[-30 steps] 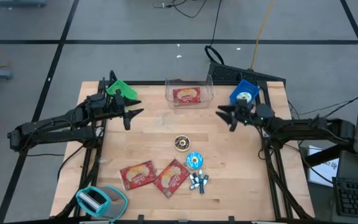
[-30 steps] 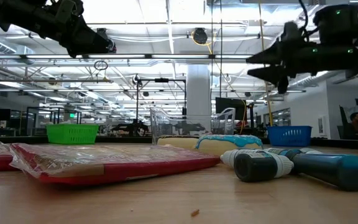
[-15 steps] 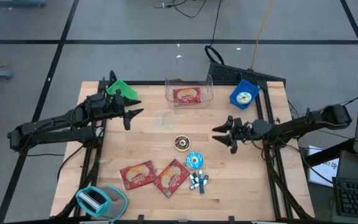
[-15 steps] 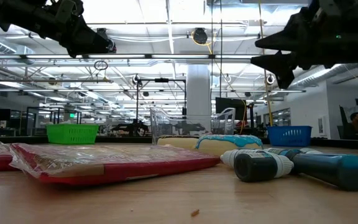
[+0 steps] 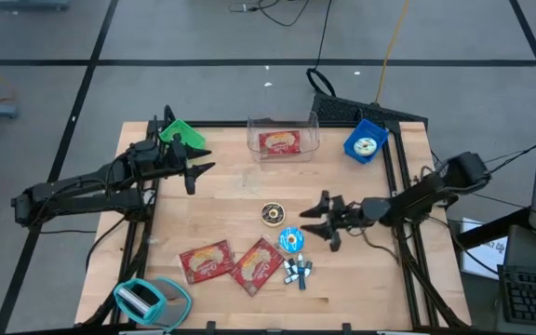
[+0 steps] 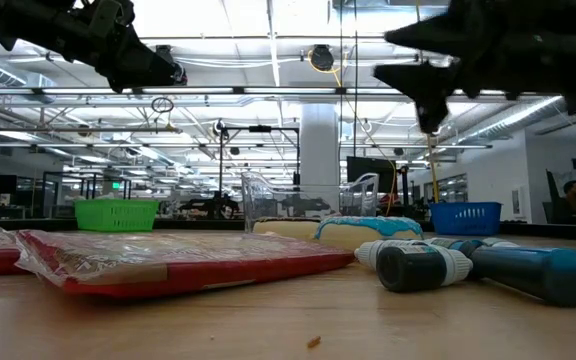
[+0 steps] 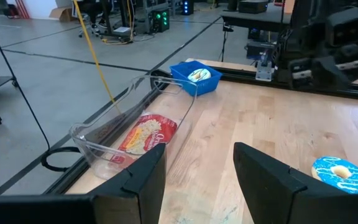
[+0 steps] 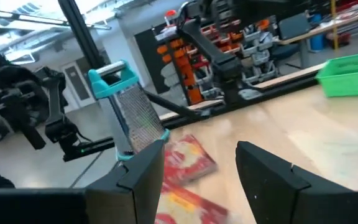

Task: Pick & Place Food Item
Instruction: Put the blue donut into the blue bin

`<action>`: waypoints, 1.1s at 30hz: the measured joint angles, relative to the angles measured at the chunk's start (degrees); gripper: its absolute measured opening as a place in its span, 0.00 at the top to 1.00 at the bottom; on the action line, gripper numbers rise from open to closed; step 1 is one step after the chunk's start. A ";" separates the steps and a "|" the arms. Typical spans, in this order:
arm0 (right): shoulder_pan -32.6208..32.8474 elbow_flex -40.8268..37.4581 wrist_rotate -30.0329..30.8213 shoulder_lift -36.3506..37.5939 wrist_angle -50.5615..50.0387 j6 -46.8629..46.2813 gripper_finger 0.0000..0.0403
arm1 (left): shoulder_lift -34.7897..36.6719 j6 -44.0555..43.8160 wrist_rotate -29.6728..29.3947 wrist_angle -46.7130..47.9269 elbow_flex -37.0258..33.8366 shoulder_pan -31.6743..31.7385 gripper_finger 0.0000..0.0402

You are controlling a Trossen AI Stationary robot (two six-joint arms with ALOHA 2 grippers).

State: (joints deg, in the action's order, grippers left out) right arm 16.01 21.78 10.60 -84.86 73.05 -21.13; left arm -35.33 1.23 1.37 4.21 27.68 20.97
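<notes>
A blue-iced doughnut and a dark doughnut lie flat at the table's middle. Two red food packets lie near the front. A third packet lies inside a clear container at the far edge. My right gripper hangs open just right of the two doughnuts, above the table, its fingers pointing left. In the low view it shows high at the right. Over the far left part of the table my left gripper waits open and holds nothing.
A blue basket with a doughnut in it stands at the far right, and a green basket at the far left. A teal grater lies at the near left corner. Small blue-and-white cylinders lie beside the packets.
My right gripper has swung from beside the blue basket toward the table's near edge and left, ending just right of the two doughnuts. It has stayed open. No object has moved.
</notes>
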 joint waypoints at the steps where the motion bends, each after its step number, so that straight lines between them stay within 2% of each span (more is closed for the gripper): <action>1: 0.24 2.27 -0.17 -1.51 -0.58 -0.77 0.54 | -0.02 0.00 0.02 0.02 -0.02 0.00 0.54; 3: 0.63 7.04 -0.56 -3.23 -6.19 -0.81 0.54 | 0.00 0.00 0.00 0.00 -0.02 -0.01 0.54; 4: 0.70 9.53 -1.49 -3.26 -12.40 -0.39 0.54 | 0.00 0.00 0.02 0.02 -0.02 0.00 0.54; 6: 0.78 15.24 -1.10 -3.26 -29.04 -0.50 0.54 | 0.00 0.00 0.02 0.00 -0.02 0.00 0.54; 10: 0.72 26.73 5.29 -3.13 -64.24 -4.16 0.54 | 0.00 0.00 0.02 0.00 -0.02 0.00 0.54; 13: 0.71 31.67 8.60 -2.97 -78.37 -9.13 0.53 | 0.00 0.00 0.02 -0.02 -0.02 0.00 0.54; 19: 1.48 32.09 8.95 -3.26 -79.72 -10.40 0.53 | 0.00 0.00 0.02 -0.02 -0.02 -0.01 0.54; 33: 2.50 32.02 7.12 -14.14 -74.53 -8.52 0.53 | 0.00 0.00 0.02 0.00 -0.02 0.00 0.54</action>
State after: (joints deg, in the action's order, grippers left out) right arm 18.51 53.81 17.72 -98.99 -1.47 -29.65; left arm -35.33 1.23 1.39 4.21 27.66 20.97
